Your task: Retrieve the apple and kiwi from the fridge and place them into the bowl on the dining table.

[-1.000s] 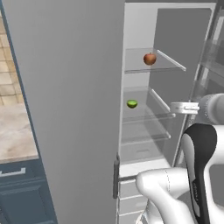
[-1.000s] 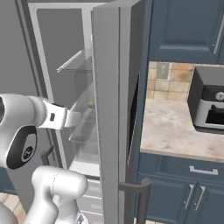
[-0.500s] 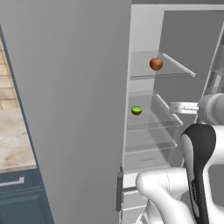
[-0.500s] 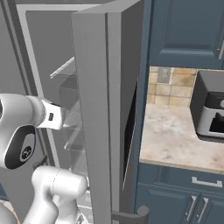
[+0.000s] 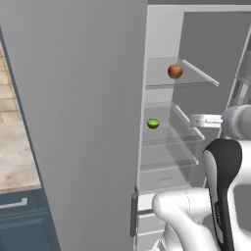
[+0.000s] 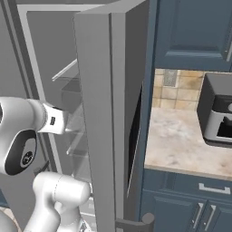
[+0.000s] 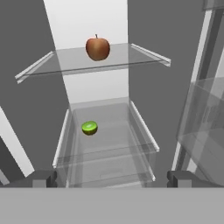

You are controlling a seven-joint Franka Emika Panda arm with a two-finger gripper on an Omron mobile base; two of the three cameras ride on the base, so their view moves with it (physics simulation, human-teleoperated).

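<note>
Gripper (image 7: pixel 112 179) open, empty, facing into fridge (image 5: pixel 88 98). We saw apple (image 7: pixel 97 48) on upper shelf at 12 o'clock, kiwi (image 7: pixel 89 127) on lower shelf at 8. Neither fruit picked; nothing done yet, both trips left.

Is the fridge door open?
Open: the fridge interior shows, with the apple and kiwi on its shelves.

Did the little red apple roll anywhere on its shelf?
No. The small round reddish-brown apple sits at the same spot on its clear glass shelf; the camera moved, not the fruit.
</note>
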